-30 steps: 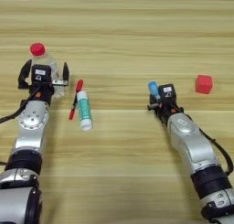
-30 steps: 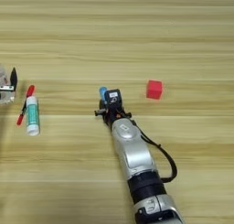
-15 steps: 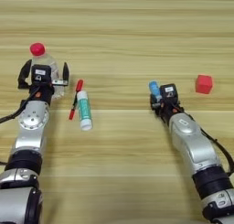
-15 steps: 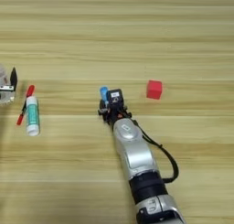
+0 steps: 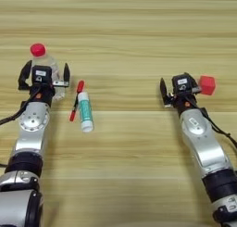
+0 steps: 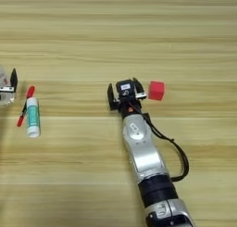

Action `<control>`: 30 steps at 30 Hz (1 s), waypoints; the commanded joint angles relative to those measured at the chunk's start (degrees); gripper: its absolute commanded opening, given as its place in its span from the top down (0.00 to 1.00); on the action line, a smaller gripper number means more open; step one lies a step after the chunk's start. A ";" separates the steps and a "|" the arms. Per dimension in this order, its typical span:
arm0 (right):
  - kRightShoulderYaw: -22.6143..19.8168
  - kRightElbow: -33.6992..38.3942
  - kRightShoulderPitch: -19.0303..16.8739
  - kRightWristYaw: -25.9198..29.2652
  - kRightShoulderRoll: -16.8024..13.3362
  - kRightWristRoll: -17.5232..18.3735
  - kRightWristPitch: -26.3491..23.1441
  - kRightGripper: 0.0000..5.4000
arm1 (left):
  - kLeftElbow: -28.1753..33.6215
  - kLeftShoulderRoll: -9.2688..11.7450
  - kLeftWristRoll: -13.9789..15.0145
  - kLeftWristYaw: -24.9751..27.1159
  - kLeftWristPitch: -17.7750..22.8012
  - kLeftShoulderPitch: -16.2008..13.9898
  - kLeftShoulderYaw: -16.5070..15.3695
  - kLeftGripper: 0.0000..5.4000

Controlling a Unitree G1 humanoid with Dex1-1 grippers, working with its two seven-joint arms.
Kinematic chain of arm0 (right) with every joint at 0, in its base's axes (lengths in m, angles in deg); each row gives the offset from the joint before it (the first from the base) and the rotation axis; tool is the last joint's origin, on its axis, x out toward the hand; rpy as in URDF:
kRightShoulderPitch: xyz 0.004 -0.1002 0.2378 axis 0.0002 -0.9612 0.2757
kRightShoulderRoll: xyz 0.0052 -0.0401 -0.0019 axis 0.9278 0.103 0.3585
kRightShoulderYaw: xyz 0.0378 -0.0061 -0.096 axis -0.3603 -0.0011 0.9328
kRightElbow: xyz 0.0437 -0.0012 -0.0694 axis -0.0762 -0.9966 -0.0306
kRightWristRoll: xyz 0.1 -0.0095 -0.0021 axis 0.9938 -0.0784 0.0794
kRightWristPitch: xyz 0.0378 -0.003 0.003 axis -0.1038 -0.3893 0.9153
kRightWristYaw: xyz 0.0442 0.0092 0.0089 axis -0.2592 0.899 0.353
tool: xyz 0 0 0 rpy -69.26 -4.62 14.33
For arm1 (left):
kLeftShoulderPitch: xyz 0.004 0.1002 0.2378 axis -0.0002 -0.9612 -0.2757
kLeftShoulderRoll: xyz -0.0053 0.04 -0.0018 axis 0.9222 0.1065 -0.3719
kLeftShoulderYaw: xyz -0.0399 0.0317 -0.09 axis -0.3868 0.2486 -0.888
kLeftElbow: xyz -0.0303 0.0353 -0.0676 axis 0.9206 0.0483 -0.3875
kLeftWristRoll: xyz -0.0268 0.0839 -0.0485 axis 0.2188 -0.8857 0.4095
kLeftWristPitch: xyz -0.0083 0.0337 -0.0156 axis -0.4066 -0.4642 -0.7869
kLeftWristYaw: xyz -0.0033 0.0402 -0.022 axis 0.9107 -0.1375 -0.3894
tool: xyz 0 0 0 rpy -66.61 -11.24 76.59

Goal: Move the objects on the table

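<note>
1. Right now my right gripper [image 6: 124, 92] sits just beside the red cube [image 6: 156, 90], fingers spread, nothing held.
2. Left gripper [image 5: 44, 78] stands wide open around the bottle [image 5: 45, 68], not visibly clamped.
3. Next, I judge, right closes on the cube; needs shifting right.
4. Green-and-white glue stick [image 5: 84, 111] and red pen [image 5: 76, 100] lie touching, near the bottle.
5. Bottle clear plastic, cube hard-edged, table [image 5: 120, 31] smooth planks.
</note>
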 commanded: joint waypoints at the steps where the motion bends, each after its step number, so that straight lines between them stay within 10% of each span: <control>1: -1.44 0.03 1.52 -0.11 -0.56 0.66 0.73 0.17 | 0.46 -0.13 -0.13 -0.31 -0.05 0.43 0.17 0.00; 9: -5.14 -1.76 4.02 -1.08 -2.05 1.86 1.12 0.01 | 0.47 -0.13 -0.11 -0.31 -0.07 0.41 0.16 0.00; 30: -14.05 -12.17 10.50 -1.17 -6.97 7.55 -1.61 0.01 | 1.06 -0.34 -0.18 -0.47 0.08 0.14 0.27 0.00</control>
